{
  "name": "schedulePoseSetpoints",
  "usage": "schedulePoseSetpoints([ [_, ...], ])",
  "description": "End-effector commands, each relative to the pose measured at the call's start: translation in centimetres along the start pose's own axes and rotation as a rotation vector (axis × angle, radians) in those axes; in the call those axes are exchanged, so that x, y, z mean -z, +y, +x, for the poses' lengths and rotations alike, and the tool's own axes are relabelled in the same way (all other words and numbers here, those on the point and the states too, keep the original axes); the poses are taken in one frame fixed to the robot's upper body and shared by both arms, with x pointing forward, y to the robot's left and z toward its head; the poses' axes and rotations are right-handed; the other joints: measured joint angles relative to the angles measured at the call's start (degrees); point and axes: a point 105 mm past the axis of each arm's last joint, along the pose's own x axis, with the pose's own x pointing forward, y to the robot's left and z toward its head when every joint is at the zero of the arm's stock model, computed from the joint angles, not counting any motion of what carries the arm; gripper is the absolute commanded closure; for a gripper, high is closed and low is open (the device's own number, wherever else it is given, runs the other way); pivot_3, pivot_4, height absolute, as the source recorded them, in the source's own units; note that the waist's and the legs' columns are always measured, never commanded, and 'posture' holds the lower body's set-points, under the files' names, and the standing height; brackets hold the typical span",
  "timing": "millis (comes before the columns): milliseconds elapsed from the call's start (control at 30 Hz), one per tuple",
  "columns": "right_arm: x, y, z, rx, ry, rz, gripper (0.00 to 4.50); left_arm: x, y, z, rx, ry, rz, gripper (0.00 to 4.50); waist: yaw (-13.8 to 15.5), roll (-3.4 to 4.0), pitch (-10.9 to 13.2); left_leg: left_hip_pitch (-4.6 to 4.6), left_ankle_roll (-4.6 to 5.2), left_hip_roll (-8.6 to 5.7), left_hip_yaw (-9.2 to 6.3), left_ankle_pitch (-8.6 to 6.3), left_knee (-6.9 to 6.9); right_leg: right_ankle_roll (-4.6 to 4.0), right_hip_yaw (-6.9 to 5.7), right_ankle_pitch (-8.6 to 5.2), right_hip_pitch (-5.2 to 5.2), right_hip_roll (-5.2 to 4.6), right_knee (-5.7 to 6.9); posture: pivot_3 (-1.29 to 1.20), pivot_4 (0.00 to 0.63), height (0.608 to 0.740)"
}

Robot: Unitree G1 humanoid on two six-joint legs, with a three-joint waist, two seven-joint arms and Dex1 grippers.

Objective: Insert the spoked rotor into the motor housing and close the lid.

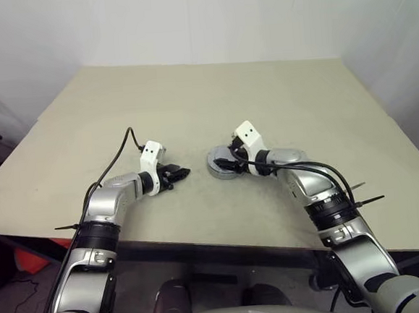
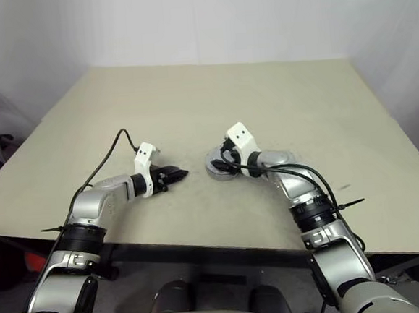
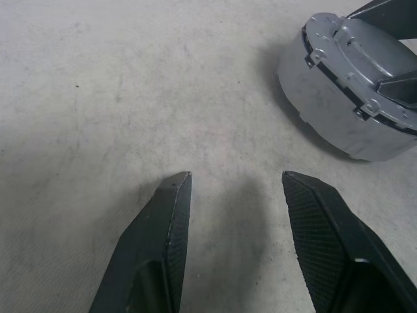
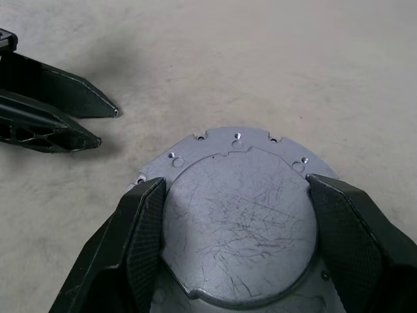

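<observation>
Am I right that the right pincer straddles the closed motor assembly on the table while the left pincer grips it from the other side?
Not quite. The left pincer grips nothing: the left wrist view shows it open over bare table, apart from the motor assembly. The right pincer does straddle the lid.

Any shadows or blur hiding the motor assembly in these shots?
Left wrist view: the left gripper fingers cast soft shadows on the table; the motor housing is sharp but cropped. Right wrist view: the lid is evenly lit, scratches crisp, between the right gripper fingers. Head views: no glare.
</observation>
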Motion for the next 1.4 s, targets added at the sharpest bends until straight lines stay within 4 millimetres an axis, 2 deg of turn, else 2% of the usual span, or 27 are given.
schedulePoseSetpoints([
  [33, 0.4, -0.4, -0.3, 0.021, 0.013, -0.007, 1.53, -0.5, 0.1, -0.3, -0.01, -0.015, 0.017, 2.14, 0.0, 0.0, 0.0, 0.0, 0.0, 0.0, 0.0, 0.0, 0.0, 0.0, 0.0, 0.0, 0.0, 0.0, 0.0, 0.0, 0.0, 0.74],
  [233, 0.9, -0.5, 0.1, 0.038, 0.027, -0.002, 1.53, -0.6, 0.2, -0.2, -0.011, -0.015, 0.016, 2.14, -0.03, -0.01, 0.0, 0.02, 0.0, 0.0, 0.0, 0.0, 0.01, 0.0, 0.0, 0.0, 0.01, 0.0, 0.01, 0.0, 0.0, 0.74],
  [533, -1.9, -0.1, -0.4, -0.004, -0.075, 0.066, 1.53, -0.5, 0.2, -0.3, -0.013, -0.013, 0.014, 2.14, -0.04, 0.0, 0.0, 0.04, -0.01, 0.01, 0.0, 0.01, 0.04, 0.0, 0.01, 0.0, 0.01, 0.0, 0.08, 0.0, 0.0, 0.74],
  [900, 1.5, -0.1, 0.3, 0.034, 0.032, 0.024, 1.53, -0.7, 0.2, -0.1, -0.007, -0.015, 0.021, 2.14, -0.04, -0.01, -0.01, 0.04, 0.0, 0.0, 0.0, 0.0, 0.04, -0.01, 0.0, 0.0, 0.01, 0.0, 0.07, 0.0, 0.0, 0.74],
  [1200, 1.6, -0.3, 0.5, 0.039, 0.043, 0.012, 1.53, -0.7, 0.3, -0.2, -0.013, -0.018, 0.02, 2.14, -0.05, -0.02, -0.02, 0.15, -0.01, 0.01, 0.0, 0.01, 0.04, -0.01, 0.01, 0.0, 0.1, 0.0, 0.08, 0.0, 0.0, 0.74],
  [1400, 0.6, 0.1, 0.7, 0.018, 0.01, 0.045, 1.53, -0.6, 0.3, -0.2, -0.014, -0.018, 0.017, 2.14, -0.07, -0.02, -0.02, 0.26, -0.02, 0.01, 0.0, 0.01, 0.04, -0.01, 0.01, 0.0, 0.22, 0.0, 0.08, 0.0, 0.0, 0.74],
])
